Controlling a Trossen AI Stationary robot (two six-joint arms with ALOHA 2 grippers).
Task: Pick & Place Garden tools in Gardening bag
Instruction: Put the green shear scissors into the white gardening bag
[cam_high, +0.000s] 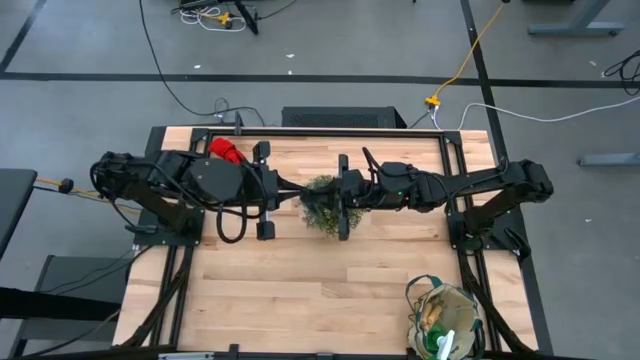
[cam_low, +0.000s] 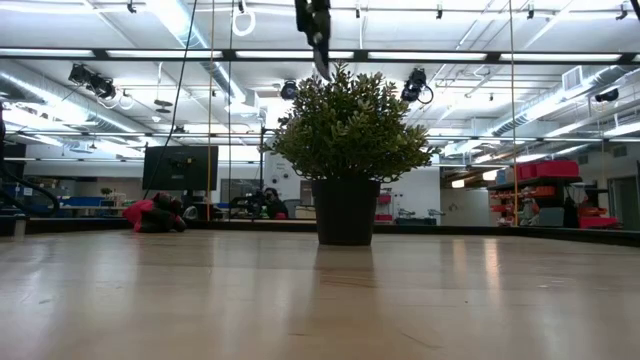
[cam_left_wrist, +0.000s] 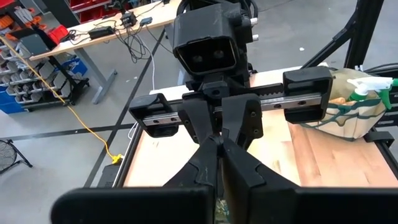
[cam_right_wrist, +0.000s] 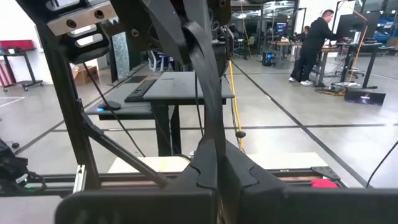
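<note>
The beige gardening bag with green trim stands at the table's near right corner, with wooden-handled tools and a green and white item inside. It also shows in the left wrist view. Red gloves lie at the far left, and they show in the low view too. My left gripper and my right gripper are both shut on a thin dark tool. They point at each other, tip to tip, high above the potted plant. Whether the tips touch, I cannot tell.
The bushy green plant in a dark pot stands on the middle of the table, right under both grippers. Bare wood lies in front of it and at the near left. Black frame rails run along the table's edges.
</note>
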